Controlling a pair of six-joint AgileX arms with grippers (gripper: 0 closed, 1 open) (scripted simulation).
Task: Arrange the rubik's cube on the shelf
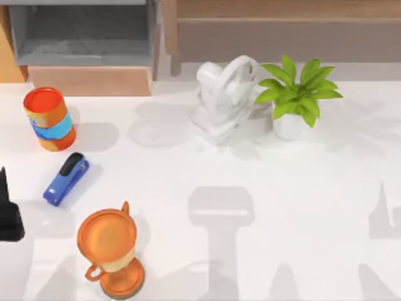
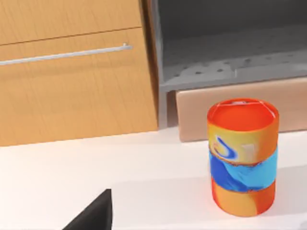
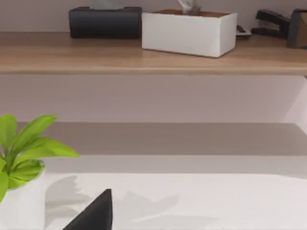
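The shelf (image 1: 282,9) runs along the back of the table (image 1: 301,207) at 1 o'clock, but I cannot tell where the rubik's cube is, so an arm might grab the wrong thing. The left gripper (image 1: 7,216) sits at 9 o'clock and the right gripper (image 3: 93,215) is near the potted plant (image 1: 297,94); I cannot tell if either claw is released or clenched. A reach to the shelf could knock over the potted plant or the white fan (image 1: 222,97) at 12 o'clock, because both stand right in front of it.

white table (image 1: 250,251) with stapler (image 1: 66,179), trophy (image 1: 111,253)
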